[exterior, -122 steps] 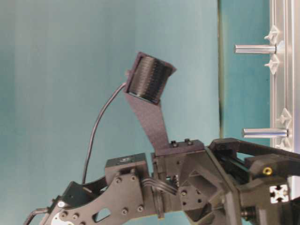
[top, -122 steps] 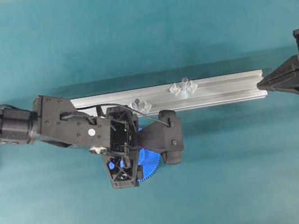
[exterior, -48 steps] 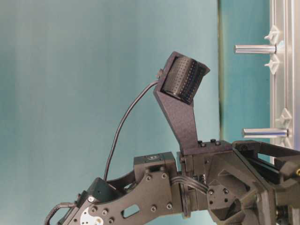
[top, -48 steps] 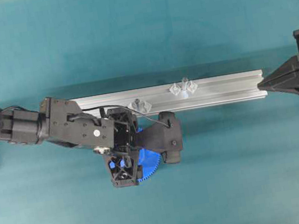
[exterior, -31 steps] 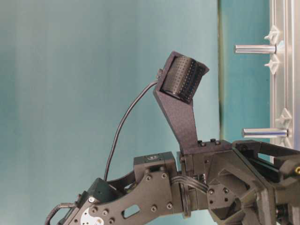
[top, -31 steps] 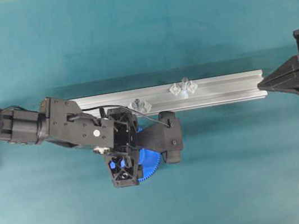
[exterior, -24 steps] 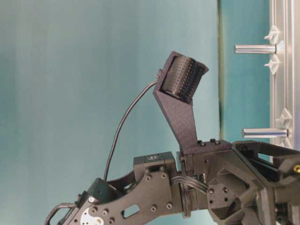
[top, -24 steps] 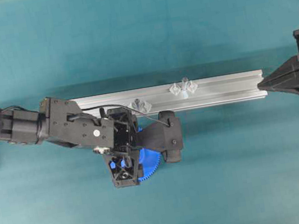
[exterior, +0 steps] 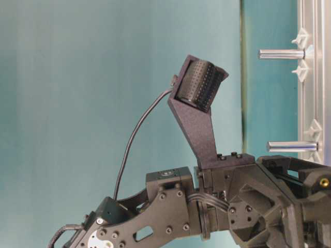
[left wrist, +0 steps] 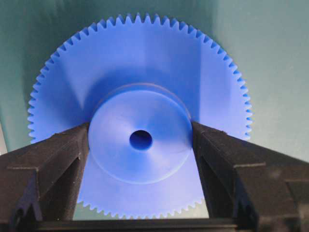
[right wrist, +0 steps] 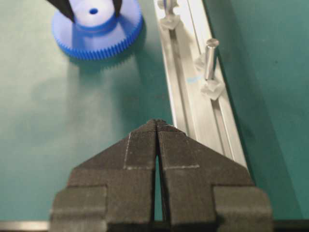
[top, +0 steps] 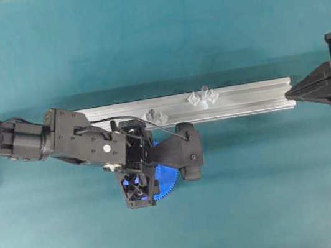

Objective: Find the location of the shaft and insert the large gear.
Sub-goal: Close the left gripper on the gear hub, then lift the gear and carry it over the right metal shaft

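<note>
- Drawn in since a second ago: left pincer point(top: 139, 182) narrower around the large gear point(top: 166, 184); arm otherwise parked in the same spot, just on the near side of the silver rail point(top: 243, 94).
- Overhead: gear flat on the worktop point(top: 152, 38), just beside the rail's near edge and mostly hidden under the left wrist. Shaft point(top: 204, 94) upright on the rail, right of the gear and bare. Second peg point(top: 150, 115) with a darker top on the rail closer to the gear, also bare. Right pincer point(top: 293, 92) at the rail's right end, tip well above it.
- Table level: both pegs seen sticking out from the rail with nothing threaded on either; gear not visible here, blocked by the left arm.
- Left wrist: black fingers point(left wrist: 58, 154) set on either side of the gear's raised hub and apparently touching it, so gripping the hub; centre hole clear and facing the camera.
- Right wrist: right pincer pressed shut, holding nothing, pointing along the near side of the rail; gear still down on the worktop beyond.
- Progress, judged: grasp just about made; lifting, carrying over the rail, lining the hole up with the shaft and pressing down all still to do.
</note>
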You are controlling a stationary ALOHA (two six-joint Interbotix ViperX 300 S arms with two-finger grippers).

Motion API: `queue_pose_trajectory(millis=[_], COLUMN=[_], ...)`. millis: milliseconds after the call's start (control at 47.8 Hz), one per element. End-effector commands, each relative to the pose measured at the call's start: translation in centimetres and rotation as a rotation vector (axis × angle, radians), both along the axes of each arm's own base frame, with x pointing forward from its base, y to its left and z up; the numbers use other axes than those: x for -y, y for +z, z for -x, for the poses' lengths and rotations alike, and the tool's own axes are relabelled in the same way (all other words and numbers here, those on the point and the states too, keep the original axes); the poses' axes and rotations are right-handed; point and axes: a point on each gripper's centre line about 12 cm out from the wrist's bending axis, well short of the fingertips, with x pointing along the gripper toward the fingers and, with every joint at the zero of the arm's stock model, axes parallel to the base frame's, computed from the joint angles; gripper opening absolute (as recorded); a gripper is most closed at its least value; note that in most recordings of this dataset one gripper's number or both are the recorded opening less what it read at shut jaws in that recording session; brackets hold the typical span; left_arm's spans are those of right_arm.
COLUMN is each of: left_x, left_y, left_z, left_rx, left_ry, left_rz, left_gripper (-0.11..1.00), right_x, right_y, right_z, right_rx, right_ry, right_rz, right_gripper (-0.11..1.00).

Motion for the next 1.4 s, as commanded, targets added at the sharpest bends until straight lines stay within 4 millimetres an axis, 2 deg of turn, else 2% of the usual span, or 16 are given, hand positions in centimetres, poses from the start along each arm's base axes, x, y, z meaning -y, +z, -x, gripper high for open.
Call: queue_pose_trajectory(millis=[0, 230, 585, 982, 1380], left_x=[0.0, 0.0, 0.1, 0.0, -1.5], left_y=[1.0, 1.4, 3.7, 7.8, 11.9], left_z=[-0.4, -0.7, -1.6, -2.8, -4.2], left_rx=[0.038, 0.047, 0.054, 0.039, 0.046], left_ry=[0.000, 0.000, -0.002, -0.028, -0.045], left_rz=[0.002, 0.004, 0.003, -0.015, -0.032], left_gripper=[0.71, 0.71, 0.71, 0.71, 0.71], right_x=[0.0, 0.0, 0.0, 0.0, 0.0], right_y=[0.4, 0.4, 0.4, 0.4, 0.4], right_z=[-0.2, -0.2, -0.2, -0.2, -0.2], right_rx=[0.011, 0.011, 0.011, 0.011, 0.016], right_ry=[-0.004, -0.005, -0.005, -0.005, -0.003], right_rz=[-0.006, -0.006, -0.006, -0.006, -0.005], right_gripper=[-0.02, -0.02, -0.02, -0.02, -0.02])
